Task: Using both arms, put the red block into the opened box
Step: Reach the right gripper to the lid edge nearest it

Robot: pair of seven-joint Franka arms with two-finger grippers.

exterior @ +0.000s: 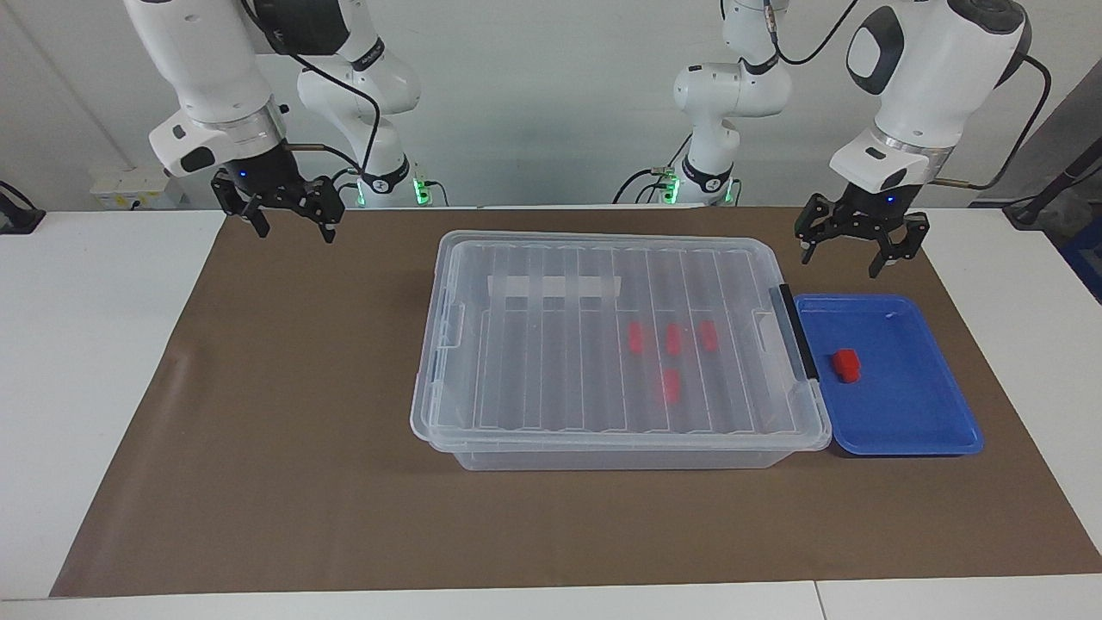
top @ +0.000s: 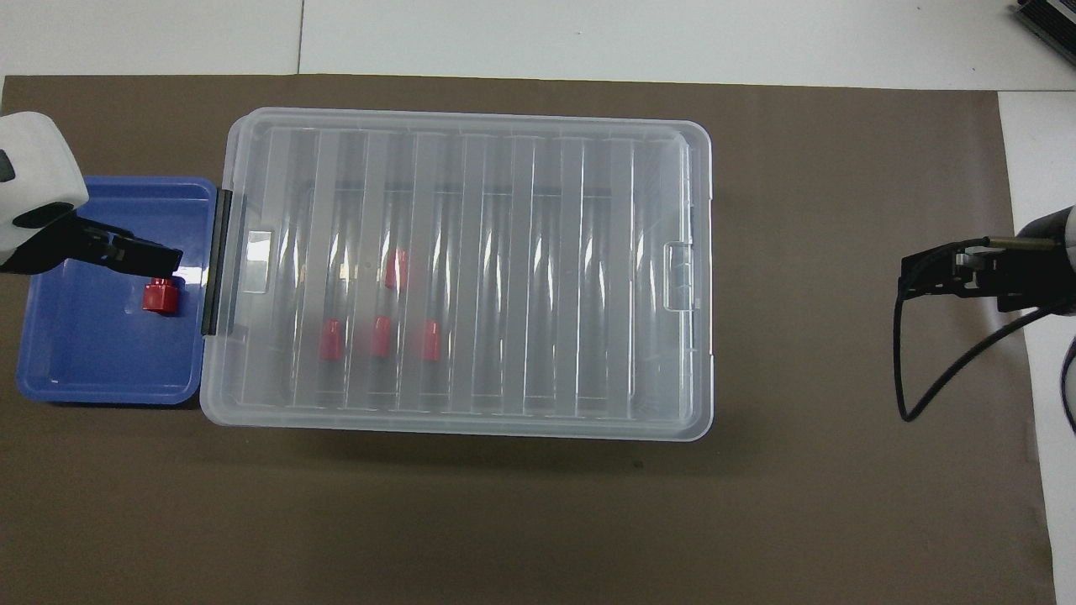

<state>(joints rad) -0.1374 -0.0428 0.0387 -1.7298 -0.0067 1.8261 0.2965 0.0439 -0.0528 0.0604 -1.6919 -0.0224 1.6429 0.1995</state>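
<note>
Facing view. Brown matte mat (exterior: 284,413) covers the middle of a white table (exterior: 86,362). Box (exterior: 616,344) at centre: large, shallow, clear plastic, rounded corners; ribbed transparent lid sits on it, closed. A frosted white strip (exterior: 554,286) shows through the lid on the side nearer the robots. Black clip handle (exterior: 798,331) runs along the box end toward the left arm. Four red blocks (exterior: 671,339) show blurred through the lid, three in a row and one farther from the robots. Blue tray (exterior: 913,430), glossy moulded plastic with a raised rim, lies just beside the handle end. The red block (exterior: 845,365), small, bright and brick-like, lies in the tray on the side toward the box. Left gripper (exterior: 852,250), black, hangs in the air above the tray's edge nearer the robots, jaws spread wide, holding nothing. Right gripper (exterior: 291,224), black, hangs over bare mat toward the right arm's end, well apart from the box, jaws also wide and empty.

Overhead view. Lid ribs read as alternating frosted and clear bands across the box (top: 458,126). Four blocks (top: 380,334) sit under the lid. The red block (top: 160,297) rests in the tray (top: 101,370), near the handle (top: 215,262). Left gripper (top: 139,256) reaches in over the tray; its black tip overlaps the block's edge here, though the facing view shows it raised clear. Right gripper (top: 933,276) enters at the mat's (top: 841,504) edge, a black cable (top: 933,395) looping beneath it.
</note>
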